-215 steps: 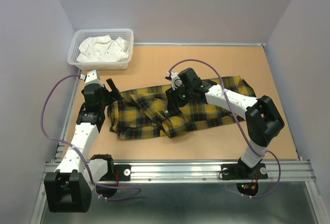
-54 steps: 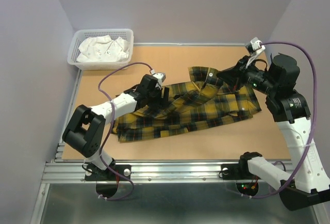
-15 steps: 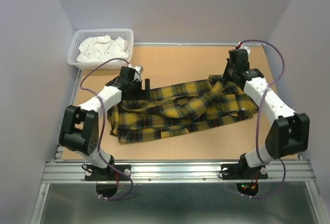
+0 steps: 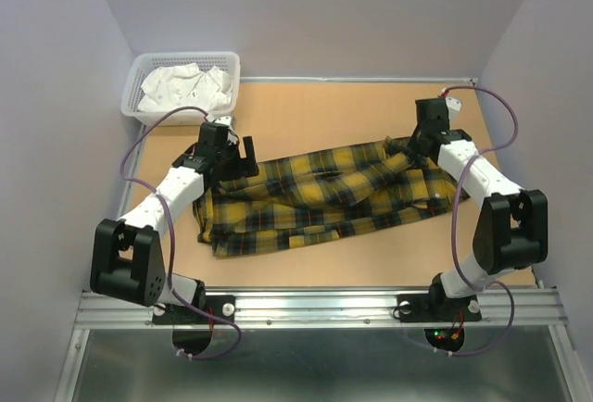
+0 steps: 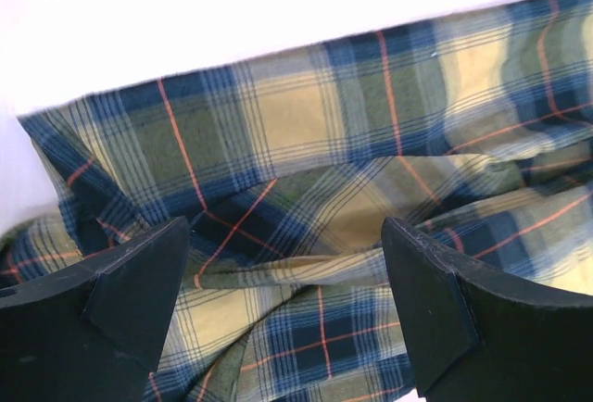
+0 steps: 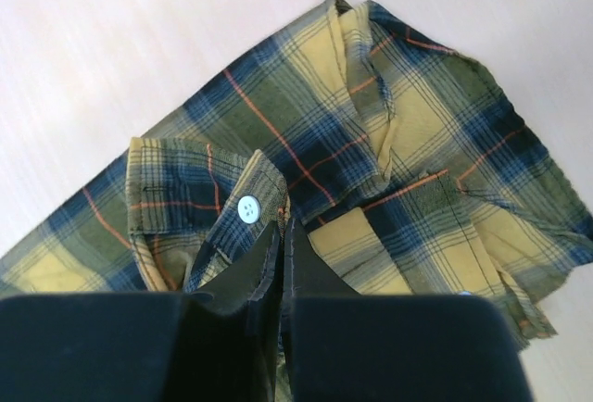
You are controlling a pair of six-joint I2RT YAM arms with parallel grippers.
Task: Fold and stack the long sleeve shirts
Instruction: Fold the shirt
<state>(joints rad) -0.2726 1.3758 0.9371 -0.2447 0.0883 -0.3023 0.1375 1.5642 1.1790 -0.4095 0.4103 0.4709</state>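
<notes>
I count one plaid shirt (image 4: 324,194), flat on the table (image 4: 324,106), mid-table. Its long axis runs left-right, with the right end angled slightly toward the far edge. One basket (image 4: 182,118) sits at the far-left corner with white cloth (image 4: 181,87) in it.

Two arms, both reaching forward from bent elbows. The left gripper (image 4: 236,155) is at the shirt's far-left corner. Its jaws are spread wide with nothing between them, plaid just below in the wrist view.

The right gripper (image 6: 281,240) is at the shirt's far-right end. Its tips are pressed together beside a cuff with one white button (image 6: 246,208), and it looks pinched on a fold of cloth there.
</notes>
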